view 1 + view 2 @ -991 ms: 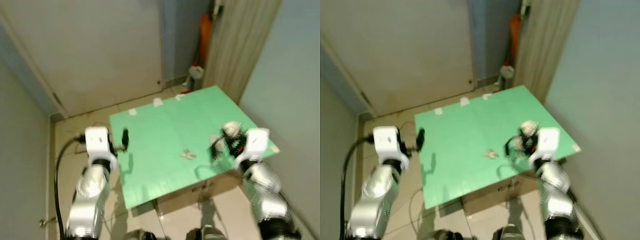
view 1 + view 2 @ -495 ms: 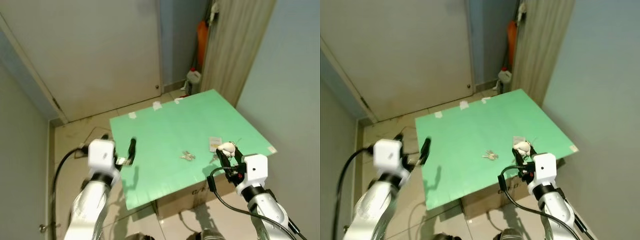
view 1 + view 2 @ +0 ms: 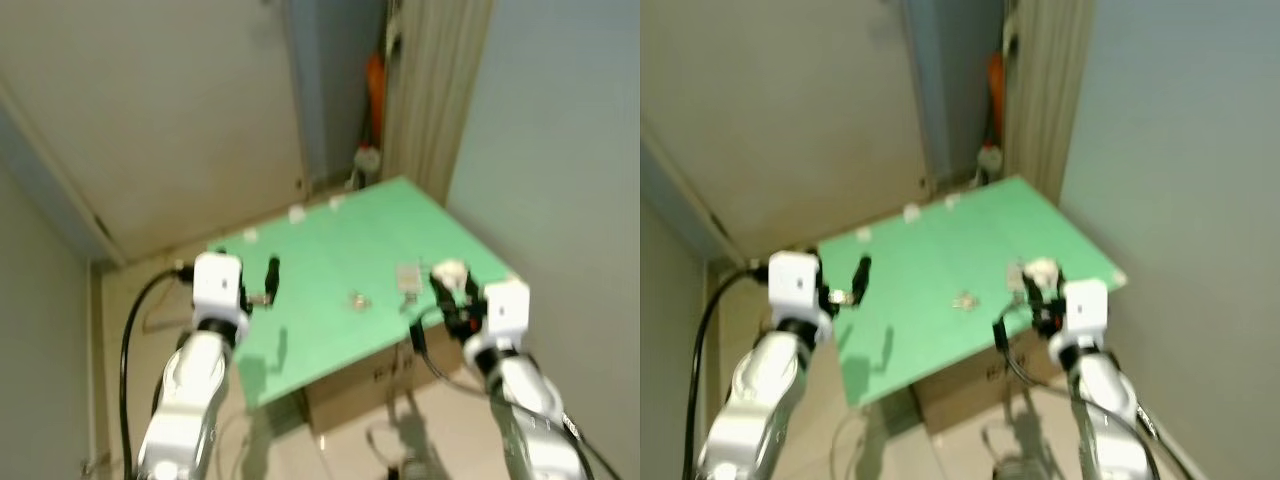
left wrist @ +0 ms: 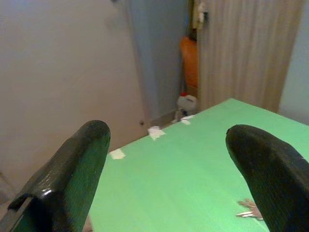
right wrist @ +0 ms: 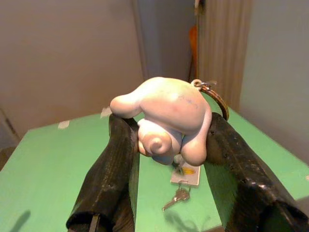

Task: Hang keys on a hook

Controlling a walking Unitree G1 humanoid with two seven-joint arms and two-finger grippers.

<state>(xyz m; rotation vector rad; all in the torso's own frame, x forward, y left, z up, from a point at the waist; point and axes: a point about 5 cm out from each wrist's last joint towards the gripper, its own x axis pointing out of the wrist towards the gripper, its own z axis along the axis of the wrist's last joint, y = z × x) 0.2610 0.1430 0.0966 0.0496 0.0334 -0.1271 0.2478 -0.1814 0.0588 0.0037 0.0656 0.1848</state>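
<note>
Still held clear of the counter point(image 3: 330, 270) as a moment earlier, the right gripper point(image 5: 169, 159) clamped its jaws on the white keychain point(image 5: 166, 118), left gripper point(image 4: 169, 159) jaws apart, hanging undone.

A green table top point(image 3: 340, 270) stands in a narrow space, resting on a cardboard box point(image 3: 360, 385) on a pale tiled floor point(image 3: 130, 310). Beyond the table's far edge a broad off-white door point(image 3: 160, 110) fills the wall. Past the far right corner hangs a beige ribbed curtain point(image 3: 430, 90), with an orange object point(image 3: 374, 75) beside it. A plain grey-blue wall point(image 3: 560, 140) runs along the table's right edge.
</note>
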